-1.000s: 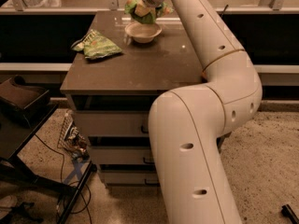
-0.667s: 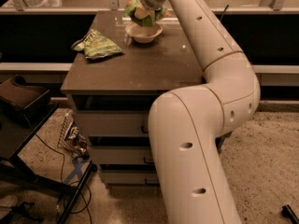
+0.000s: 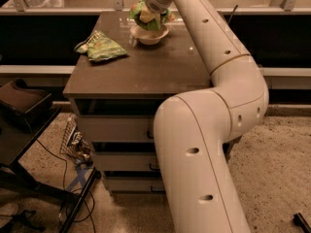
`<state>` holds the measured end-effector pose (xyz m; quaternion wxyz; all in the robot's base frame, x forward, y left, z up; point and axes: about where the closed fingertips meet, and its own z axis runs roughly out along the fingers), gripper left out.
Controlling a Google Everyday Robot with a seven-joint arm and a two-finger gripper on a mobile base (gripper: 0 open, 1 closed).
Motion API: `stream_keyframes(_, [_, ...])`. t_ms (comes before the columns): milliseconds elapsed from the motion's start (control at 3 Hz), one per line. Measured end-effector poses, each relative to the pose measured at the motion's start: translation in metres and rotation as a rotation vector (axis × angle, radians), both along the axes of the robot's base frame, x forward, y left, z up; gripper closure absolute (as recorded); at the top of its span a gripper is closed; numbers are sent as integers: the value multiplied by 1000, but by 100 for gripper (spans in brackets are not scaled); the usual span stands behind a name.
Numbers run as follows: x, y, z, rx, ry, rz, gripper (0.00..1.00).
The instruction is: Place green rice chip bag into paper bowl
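The green rice chip bag (image 3: 154, 19) is bright lime green and sits upright in the mouth of the paper bowl (image 3: 149, 36), a small white bowl at the far middle of the brown cabinet top (image 3: 146, 67). The bag is wider than the bowl and bulges over its rim. My gripper (image 3: 146, 14) reaches down from the top of the view and is opening at the bag's upper part, directly above the bowl. The bag's lower edge shows above the bowl's front rim.
A flatter, paler green bag (image 3: 101, 46) lies on the left part of the cabinet top. My white arm (image 3: 214, 110) runs down the right side over the cabinet's front. A dark stand (image 3: 24, 110) and cables are on the floor at left. A counter rail runs behind.
The gripper has lowered the green rice chip bag slightly, from just above the bowl to down into it. The bowl and the paler bag have not moved.
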<state>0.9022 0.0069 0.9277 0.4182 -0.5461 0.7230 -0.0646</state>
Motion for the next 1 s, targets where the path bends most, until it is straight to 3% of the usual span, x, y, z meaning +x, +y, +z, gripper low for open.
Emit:
stream_keyframes(333, [1,2,-3,-1,4,2,31])
stream_keyframes(667, [2,5,-11,-4,13,6,0])
stream_keyframes(1000, [2,5,-11,-4,13,6,0])
